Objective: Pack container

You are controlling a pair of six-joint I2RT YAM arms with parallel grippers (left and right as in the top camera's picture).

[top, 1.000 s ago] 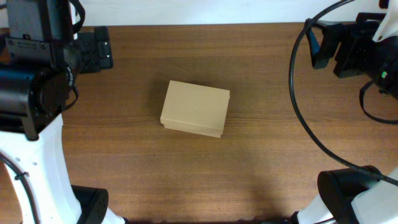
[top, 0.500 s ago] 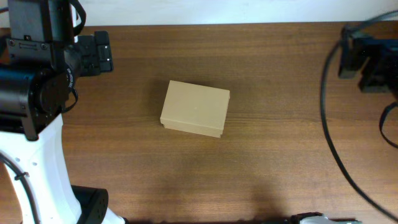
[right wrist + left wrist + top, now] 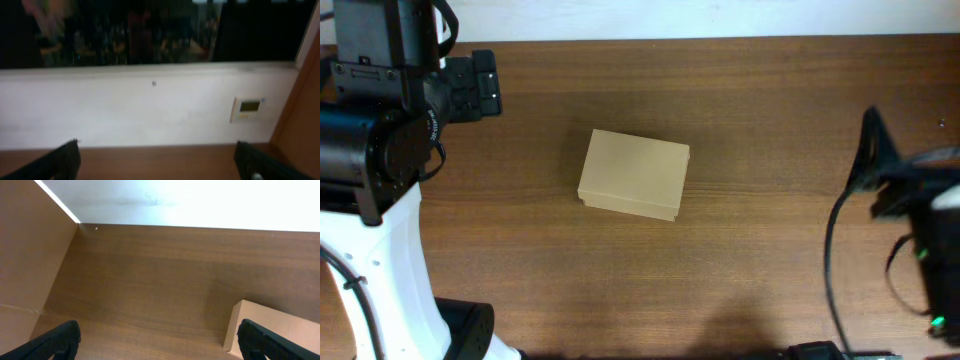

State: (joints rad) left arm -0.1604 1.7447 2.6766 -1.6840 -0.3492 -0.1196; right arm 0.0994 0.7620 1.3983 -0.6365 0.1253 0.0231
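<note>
**Box shut in mid-table, both tools wide and empty**

Overhead: the container (image 3: 634,188), a plain tan cardboard box, sits near the middle of the brown wooden table (image 3: 770,270) with its flap lid down. The left tool (image 3: 480,85) hangs over the far left corner, well apart from the box. The right arm (image 3: 920,200) shows only as a dark smear at the right edge, also well apart from the box, and its tool cannot be made out here. No loose items to pack show on the table.

Left wrist: the two fingers sit at opposite bottom corners of the frame, so the left tool is spread wide with nothing between them. One corner of the container shows at the lower right, apart from the fingers.

Right wrist: the right tool (image 3: 160,162) is likewise spread wide and holds nothing. It faces a white wall with a small wall panel (image 3: 248,107) under a dark window. Only a strip of table shows, and no box.

Progress: with the lid closed, neither tool near and nothing in hand, the packing looks either not begun or already done. The box's contents are hidden, so which one cannot be told.
</note>
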